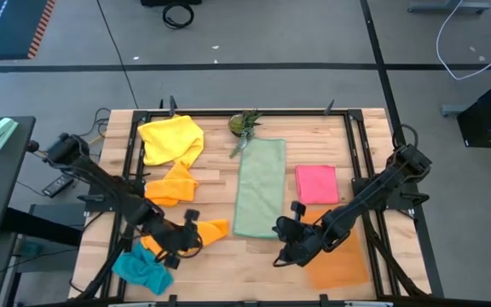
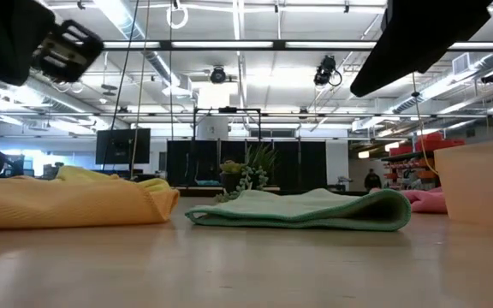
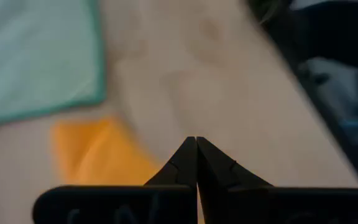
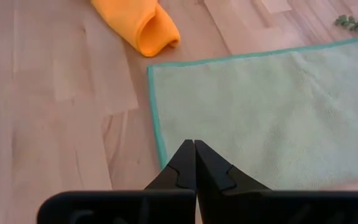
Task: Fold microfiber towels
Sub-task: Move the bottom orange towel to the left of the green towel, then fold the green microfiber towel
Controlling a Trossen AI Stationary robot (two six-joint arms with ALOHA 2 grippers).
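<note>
A pale green microfiber towel (image 1: 260, 188) lies folded long on the middle of the table. A folded pink towel (image 1: 316, 183) lies to its right. Yellow (image 1: 170, 136) and orange (image 1: 175, 183) towels lie crumpled at the far left, and a teal one (image 1: 141, 270) at the near left. A folded orange towel (image 1: 210, 230) lies just left of the green towel's near end. My left gripper (image 3: 196, 140) is shut and raised above this orange towel (image 3: 98, 152). My right gripper (image 4: 194, 143) is shut and raised over the green towel's near end (image 4: 260, 106).
A small green plant (image 1: 245, 124) stands at the far edge, behind the green towel. A translucent orange bin stands at the near right, under the right arm. Bare wood shows between the towels and along the near edge (image 2: 246, 265).
</note>
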